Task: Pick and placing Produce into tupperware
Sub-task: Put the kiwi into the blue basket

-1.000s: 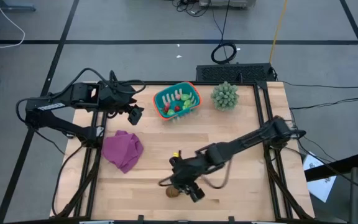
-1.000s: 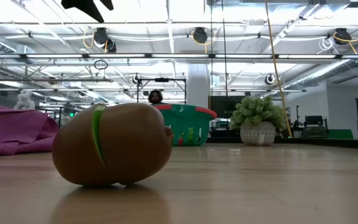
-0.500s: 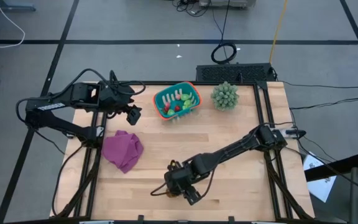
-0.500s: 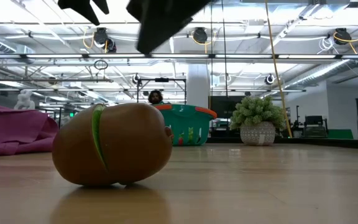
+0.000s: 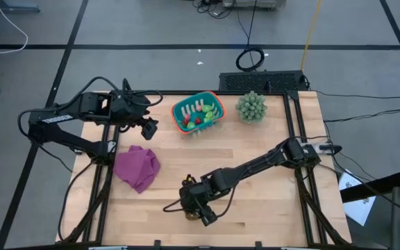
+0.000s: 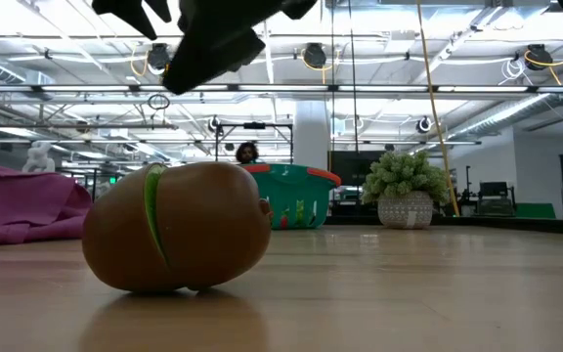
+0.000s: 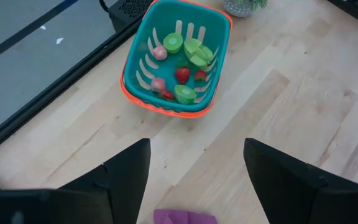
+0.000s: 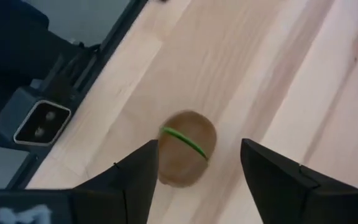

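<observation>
The brown oval piece of produce (image 8: 187, 148) with a green stripe lies on its side on the wood near the table's near edge, large in the low view (image 6: 176, 228). My right gripper (image 8: 194, 186) hangs open just above it, a finger on either side, and hides it in the high view (image 5: 198, 214). The teal tupperware (image 5: 198, 113) stands at the far middle with several red and green produce pieces (image 7: 182, 74) inside. My left gripper (image 7: 194, 180) hovers open, left of the tupperware (image 7: 176, 56).
A spiky pale-green plant (image 5: 251, 106) stands right of the tupperware. A purple cloth (image 5: 137, 167) lies at the left. A small camera block (image 8: 39, 121) sits at the table's near edge beside the brown oval. Bare wood lies across the middle.
My right gripper has come down and moved toward the table's left edge, from beside the brown oval to right over it. The oval has kept its place.
</observation>
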